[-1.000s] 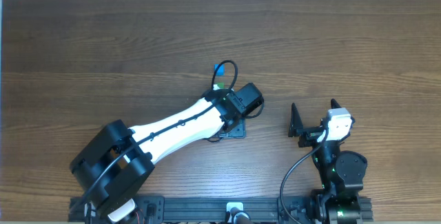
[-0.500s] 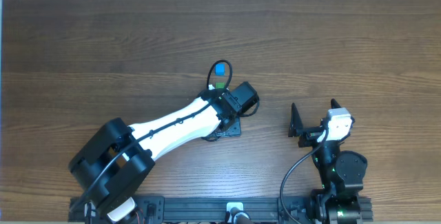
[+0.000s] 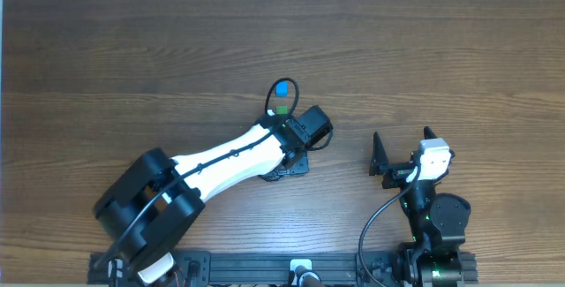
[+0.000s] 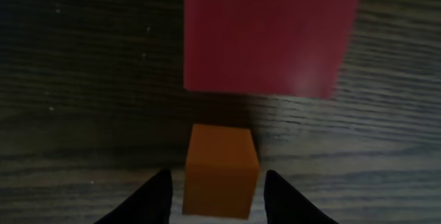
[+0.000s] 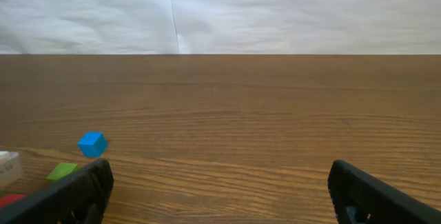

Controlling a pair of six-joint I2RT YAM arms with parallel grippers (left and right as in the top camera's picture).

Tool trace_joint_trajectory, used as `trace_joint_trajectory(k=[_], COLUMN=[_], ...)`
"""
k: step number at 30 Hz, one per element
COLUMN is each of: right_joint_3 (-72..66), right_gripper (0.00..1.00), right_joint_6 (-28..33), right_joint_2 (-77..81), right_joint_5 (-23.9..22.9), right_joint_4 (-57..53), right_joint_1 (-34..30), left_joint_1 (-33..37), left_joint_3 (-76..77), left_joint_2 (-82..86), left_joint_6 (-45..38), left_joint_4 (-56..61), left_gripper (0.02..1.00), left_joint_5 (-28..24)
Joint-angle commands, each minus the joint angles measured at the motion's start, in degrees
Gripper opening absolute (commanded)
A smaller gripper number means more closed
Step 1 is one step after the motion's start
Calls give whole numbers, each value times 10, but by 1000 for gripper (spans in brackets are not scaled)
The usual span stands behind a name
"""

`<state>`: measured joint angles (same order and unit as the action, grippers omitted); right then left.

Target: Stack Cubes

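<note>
In the left wrist view an orange cube [image 4: 220,172] sits on the wood between the fingers of my left gripper [image 4: 217,198]. The gripper is open, with a narrow gap on each side of the cube. A red cube [image 4: 269,31] lies just beyond the orange one. In the top view a blue cube [image 3: 282,88] and a green cube [image 3: 280,109] rest close together, just past the left arm's wrist [image 3: 306,128]. My right gripper [image 3: 402,152] stands open and empty near its base. Its wrist view shows the blue cube [image 5: 92,143] and the green cube [image 5: 63,171] far off.
The brown wooden table [image 3: 424,49] stretches wide behind and to both sides of the cubes. A white wall [image 5: 275,10] bounds its far edge in the right wrist view. The left arm's white link [image 3: 221,163] lies diagonally across the lower middle.
The left arm's wrist shifted slightly left and toward its base, uncovering the blue and green cubes more fully. The right arm has not moved.
</note>
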<state>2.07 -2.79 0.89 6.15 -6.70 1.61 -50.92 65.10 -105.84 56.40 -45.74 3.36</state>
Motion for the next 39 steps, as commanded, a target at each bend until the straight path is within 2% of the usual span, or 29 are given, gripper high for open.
trace_joint_trajectory(k=[1,7,13,17,22,25,33,39], right_joint_3=[-5,-5,-5,-5,-5,-5,-5,-5], right_gripper=[993,993,991,993,991,991,991,991], right_joint_6=[1,1,1,1,1,1,1,1], right_joint_2=[-6,-6,-6,-6,-6,-6,-6,-6], right_joint_5=[6,6,6,6,6,6,6,6], right_joint_4=[2,2,2,2,2,2,2,2], right_joint_1=[3,3,3,3,3,3,3,3], left_joint_1=[3,4,6,7,16,29,70,74], left_joint_3=[-4,-4,-4,10,79,140,166,166], left_joint_2=[-16,-16,-9,24,63,62,33,5], left_joint_6=[9,9,9,9,6,-25,-63,-70], left_joint_4=[1,1,1,-20,-81,-109,-111,-111], left_gripper=[402,200,104,88,73,73,62,58], left_joint_5=[-1,-1,-5,0,30,38,31,19])
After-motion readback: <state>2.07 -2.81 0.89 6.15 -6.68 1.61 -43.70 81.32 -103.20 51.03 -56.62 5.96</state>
